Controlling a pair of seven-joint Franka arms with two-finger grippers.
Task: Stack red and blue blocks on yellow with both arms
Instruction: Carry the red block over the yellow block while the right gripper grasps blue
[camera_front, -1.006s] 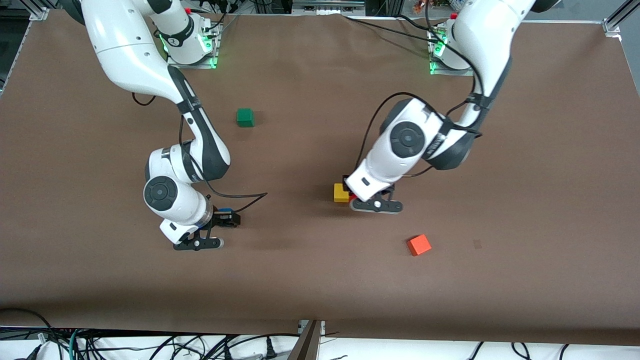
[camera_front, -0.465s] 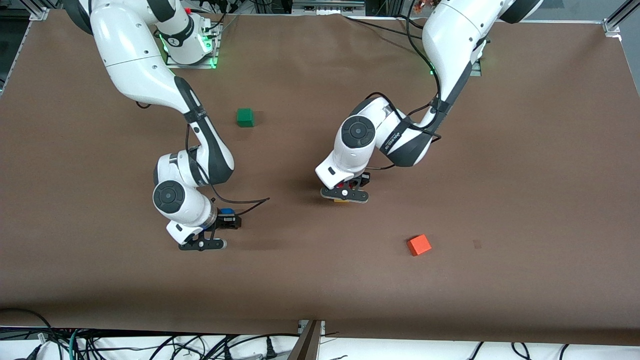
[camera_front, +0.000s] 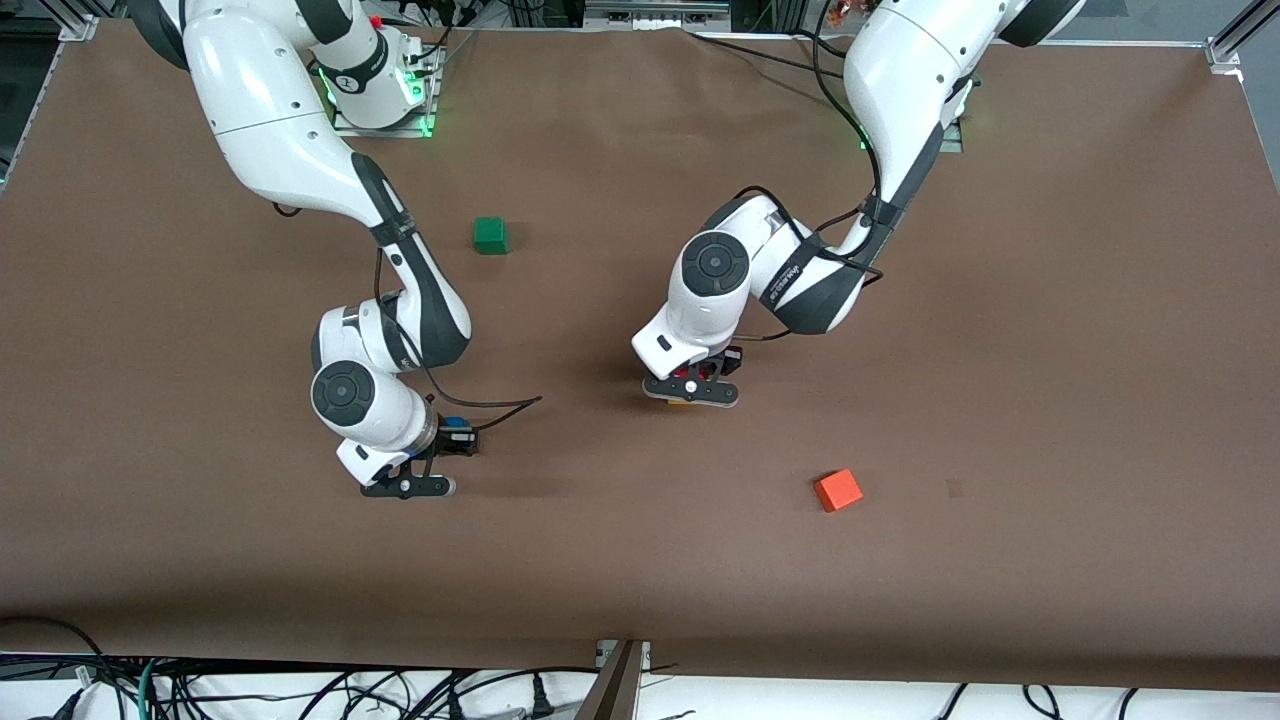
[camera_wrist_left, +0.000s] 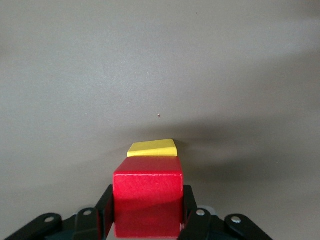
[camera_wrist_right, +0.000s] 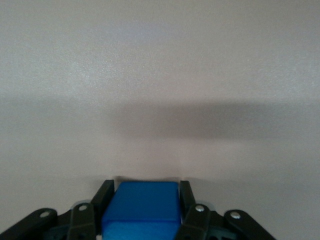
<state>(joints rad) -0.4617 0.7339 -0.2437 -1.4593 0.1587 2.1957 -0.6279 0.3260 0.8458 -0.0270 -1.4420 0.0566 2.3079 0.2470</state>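
Near the table's middle, the left gripper (camera_front: 690, 390) pinches the red block (camera_wrist_left: 148, 196) directly over the yellow cube (camera_wrist_left: 152, 148), ready to stack. Toward the right arm's end, the right gripper (camera_front: 425, 465) closes around the blue block (camera_wrist_right: 142, 209) on bare table, awaiting its turn.

You have a brown bench (camera_front: 640, 560) carrying three loose cubes. The green cube (camera_front: 490, 235) sits toward the bases, the orange cube (camera_front: 838, 490) lies nearer the front camera toward the left arm's end, and the yellow cube (camera_wrist_left: 152, 148) rests between them.
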